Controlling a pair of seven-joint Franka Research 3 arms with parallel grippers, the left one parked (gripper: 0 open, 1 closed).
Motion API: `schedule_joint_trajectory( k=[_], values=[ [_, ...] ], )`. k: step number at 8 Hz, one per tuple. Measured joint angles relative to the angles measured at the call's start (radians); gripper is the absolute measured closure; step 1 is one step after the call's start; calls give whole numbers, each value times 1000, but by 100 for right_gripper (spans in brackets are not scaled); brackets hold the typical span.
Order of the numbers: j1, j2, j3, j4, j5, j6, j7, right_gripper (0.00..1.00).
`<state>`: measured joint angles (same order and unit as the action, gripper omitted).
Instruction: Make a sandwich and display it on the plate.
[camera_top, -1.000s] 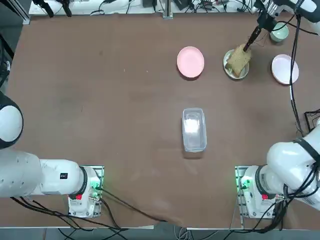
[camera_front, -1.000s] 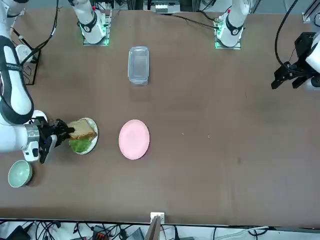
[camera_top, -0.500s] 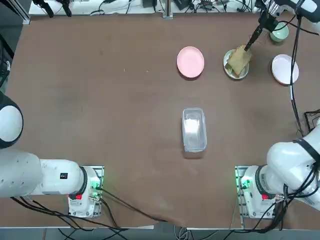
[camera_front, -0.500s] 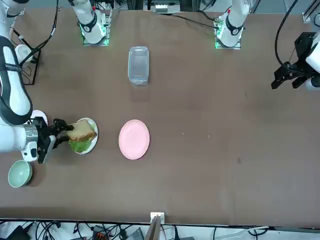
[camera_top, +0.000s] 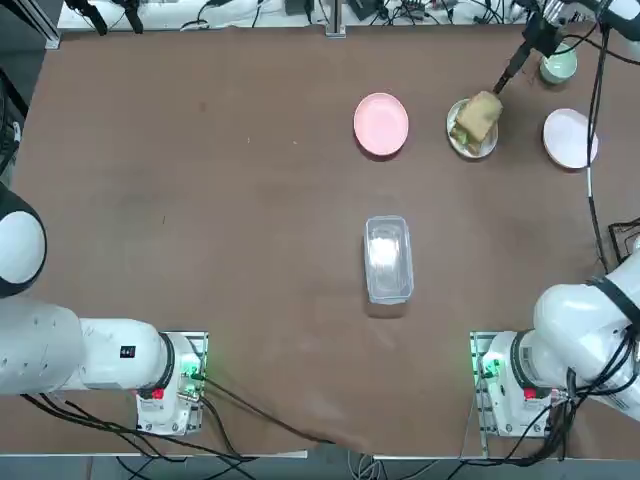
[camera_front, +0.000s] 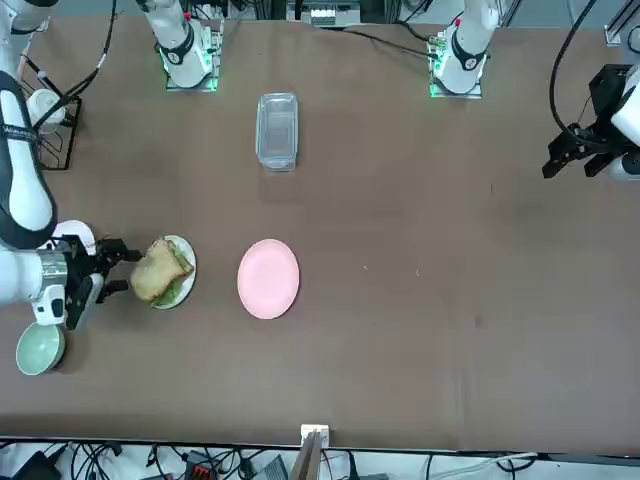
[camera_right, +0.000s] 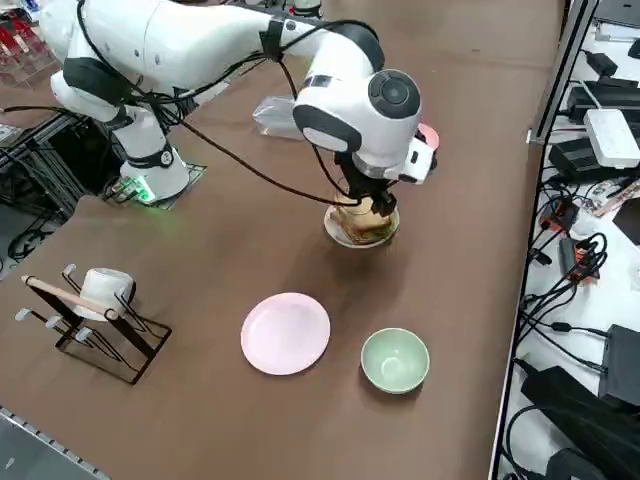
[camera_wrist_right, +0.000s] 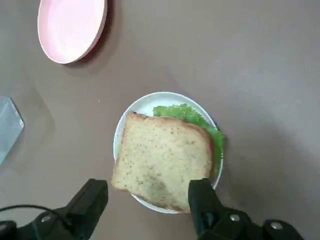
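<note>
Spreading its two fingers wide around nothing, one right gripper (camera_wrist_right: 148, 186) hovers by one sandwich (camera_wrist_right: 162, 161) on one plate (camera_wrist_right: 145, 103).

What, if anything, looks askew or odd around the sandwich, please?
The sandwich's top toast slice sits off-centre, overhanging the white plate's rim, with lettuce poking out at one side. The open right gripper is beside it.

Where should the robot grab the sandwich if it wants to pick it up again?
Probably by two opposite crust edges of the sandwich, coming from above: it lies flat-ish on the plate, and the tool is open. Gentle, since lettuce pokes out.
</note>
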<state>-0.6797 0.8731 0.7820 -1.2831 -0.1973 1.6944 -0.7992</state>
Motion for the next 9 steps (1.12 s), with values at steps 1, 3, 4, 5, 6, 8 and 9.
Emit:
schedule_joint_trajectory(
  k=[1, 3, 4, 5, 6, 8, 9],
  values=[
    [1, 0, 1, 11, 0, 0, 0, 2],
    [4, -4, 4, 40, 0, -2, 25, 1],
    [6, -14, 7, 58, 0, -3, 75, 0],
    [6, -37, 10, 71, 0, -4, 147, 0],
    [6, -71, 10, 79, 0, -5, 223, 0],
    [3, -153, 11, 92, -1, -5, 299, 0],
    [1, -203, 10, 97, -2, -6, 327, 0]
  ],
)
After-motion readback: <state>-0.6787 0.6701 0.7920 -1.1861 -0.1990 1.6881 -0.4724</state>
